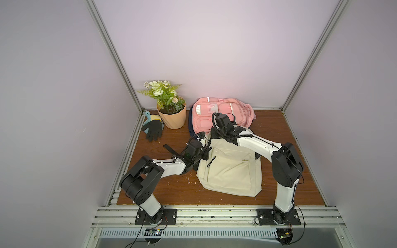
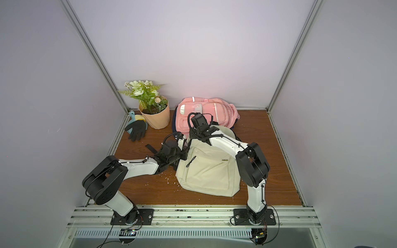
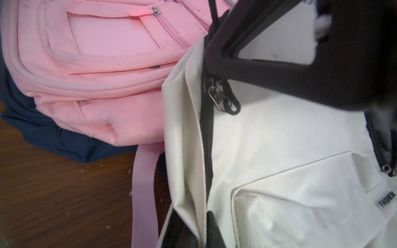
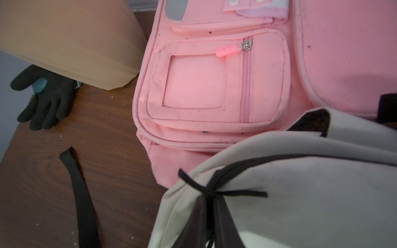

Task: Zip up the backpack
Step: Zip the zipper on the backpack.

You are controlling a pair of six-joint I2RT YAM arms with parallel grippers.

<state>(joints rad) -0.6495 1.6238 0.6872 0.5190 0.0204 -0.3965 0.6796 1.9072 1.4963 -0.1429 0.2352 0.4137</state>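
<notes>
On the brown counter [image 1: 171, 193], the cream backpack [image 1: 229, 169] lies flat near the middle, front pocket up and top end toward the back wall. Directly behind the cream backpack sits a pink backpack [image 1: 225, 111], resting on something navy [image 3: 43, 133]. Its near edge is hidden by the cream backpack's top. Behind and to the left of the cream backpack stands a tan pot [image 1: 171, 117] of white flowers.

The left hand [image 3: 194, 229] is at the cream backpack's upper left edge, its fingers pressed together on a fold of cream cloth beside the zip. The right hand [image 4: 209, 204] is over the same corner, slightly nearer the top, and is pinched together on the black cord [image 4: 242, 193] tied to the zip.

Left of the cream backpack, beside the pot, a black glove [image 1: 153, 130] lies flat. A black strap [image 1: 169, 149] lies on the counter just left of the cream backpack.

The zip slider [image 3: 212, 92] sits on the cream backpack's left edge, right under the right hand's fingertip. Between it and the left hand the dark teeth are meshed. White crumbs [image 1: 189, 182] dot the counter by the cream backpack's lower left corner.
</notes>
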